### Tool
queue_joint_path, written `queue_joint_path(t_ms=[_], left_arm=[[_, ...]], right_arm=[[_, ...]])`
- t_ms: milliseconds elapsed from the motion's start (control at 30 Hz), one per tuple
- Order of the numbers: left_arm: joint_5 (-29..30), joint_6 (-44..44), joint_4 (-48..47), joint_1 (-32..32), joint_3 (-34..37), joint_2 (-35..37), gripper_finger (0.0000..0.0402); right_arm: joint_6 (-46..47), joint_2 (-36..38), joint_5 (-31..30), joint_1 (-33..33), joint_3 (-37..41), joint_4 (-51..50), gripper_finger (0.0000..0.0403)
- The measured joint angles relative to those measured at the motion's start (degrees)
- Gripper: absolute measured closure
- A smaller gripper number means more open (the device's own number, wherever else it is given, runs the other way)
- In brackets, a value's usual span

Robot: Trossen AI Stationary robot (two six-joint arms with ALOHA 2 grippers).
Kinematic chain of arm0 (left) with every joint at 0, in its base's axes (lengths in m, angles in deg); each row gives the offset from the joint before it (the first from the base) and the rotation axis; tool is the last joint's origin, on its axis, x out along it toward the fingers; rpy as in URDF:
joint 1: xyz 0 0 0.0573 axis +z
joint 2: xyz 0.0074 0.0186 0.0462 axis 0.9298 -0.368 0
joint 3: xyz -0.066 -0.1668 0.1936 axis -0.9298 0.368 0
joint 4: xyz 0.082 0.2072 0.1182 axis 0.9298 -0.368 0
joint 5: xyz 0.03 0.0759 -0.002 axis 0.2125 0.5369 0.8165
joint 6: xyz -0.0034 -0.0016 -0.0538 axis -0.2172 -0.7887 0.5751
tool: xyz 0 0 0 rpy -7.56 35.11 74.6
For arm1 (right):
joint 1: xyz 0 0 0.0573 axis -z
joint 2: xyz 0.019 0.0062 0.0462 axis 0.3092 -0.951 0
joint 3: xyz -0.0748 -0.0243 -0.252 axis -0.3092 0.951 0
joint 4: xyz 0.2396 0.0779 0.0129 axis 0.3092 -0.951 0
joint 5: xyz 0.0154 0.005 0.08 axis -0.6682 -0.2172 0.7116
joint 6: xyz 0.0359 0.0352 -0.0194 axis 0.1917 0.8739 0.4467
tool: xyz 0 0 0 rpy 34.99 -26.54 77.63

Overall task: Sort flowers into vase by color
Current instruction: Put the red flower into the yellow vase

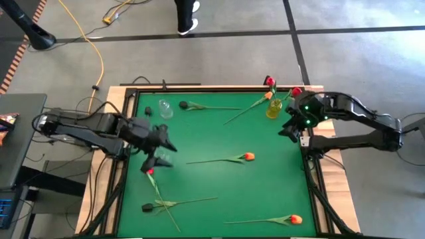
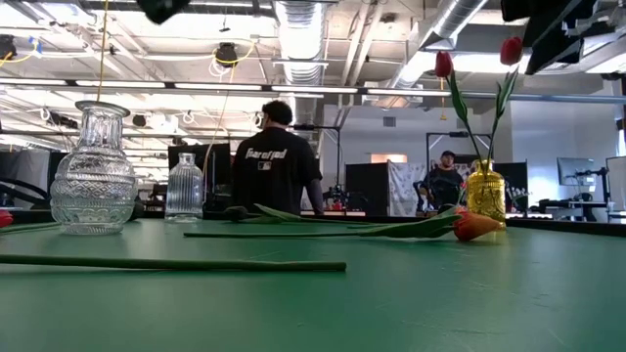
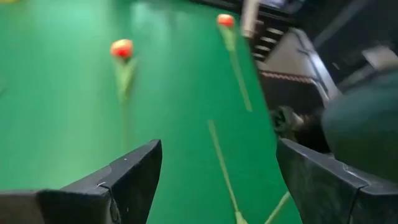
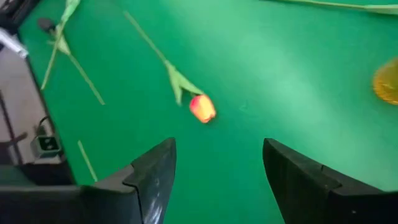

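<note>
The left gripper (image 1: 158, 154) hangs over the left side of the green table (image 1: 219, 192) with its jaws spread wide and nothing between them. A red tulip (image 1: 151, 172) lies just under it, so this reads as a hover before a pick. The right gripper (image 1: 289, 127) waits near the table's far right corner, jaws parted and empty, looking down toward an orange tulip (image 4: 202, 108) on the mat.

Just beside the right gripper stands a small yellow vase (image 1: 273, 109) of shiny glass. Two red tulips (image 2: 443, 65) stand upright in it on thin green stems, so red seems to be sorted there.

Two clear glass vases stand on the left side of the table, both empty as far as the low view shows: a round-bellied vase (image 2: 93, 174) with a cut pattern and a slimmer ribbed vase (image 2: 184, 188).

Loose flowers lie flat and mostly apart across the mat. A dark tulip (image 1: 183, 105) lies near the clear vases, another dark tulip (image 1: 147, 208) by the near left edge, and an orange tulip (image 1: 295, 218) along the near edge. All have long wiry stems with soft narrow leaves.
</note>
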Motion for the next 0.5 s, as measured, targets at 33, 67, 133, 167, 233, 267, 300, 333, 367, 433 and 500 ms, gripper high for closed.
queue_joint_path(t_ms=[33,67,133,167,233,267,300,333,367,433,500], left_arm=[[0.05,-1.48,0.44,-1.43,0.0,-0.52,0.0097],[0.07,-2.61,0.4,-2.88,0.0,-1.2,0.0097],[0.1,-4.13,0.21,-5.32,0.0,-3.12,0.0097],[0.11,-4.71,-0.42,-6.35,0.0,-4.22,0.0097],[0.09,-5.09,-2.48,-8.2,0.0,-6.8,0.0097],[0.06,-5.09,-3.46,-8.93,0.0,-8.06,0.0097],[0.0,-5.07,-4.5,-9.64,0.0,-9.49,0.0097],[-0.4,-5.07,-5.35,-10.27,0.0,-10.84,0.0097],[-0.76,-5.3,-5.87,-10.89,0.0,-12.23,0.0097],[-1.59,-7.01,-6.72,-12.11,0.0,-14.9,0.0097],[-1.72,-9.38,-8.29,-13.58,0.0,-17.44,0.0097]], right_arm=[[0.74,-0.1,0.0,-1.29,0.0,0.64,0.0138],[1.56,-0.38,0.01,-2.78,0.0,1.4,0.0138],[3.21,-0.76,0.0,-5.93,0.0,3.05,0.0138],[3.84,-1.06,-0.02,-7.67,0.0,3.79,0.0138],[4.88,-1.88,0.0,-11.06,0.0,5.31,0.0138],[5.6,-2.26,-0.02,-12.75,0.0,6.04,0.0138],[6.02,-2.85,-0.04,-14.29,0.0,6.71,0.0138],[6.35,-3.38,-0.04,-15.74,0.0,7.27,0.0138],[6.78,-4.0,-0.07,-17.08,0.0,7.65,0.0138],[7.24,-5.4,-0.2,-19.27,0.0,8.27,0.0138],[7.24,-6.93,-0.44,-20.8,0.0,8.77,0.0138]])
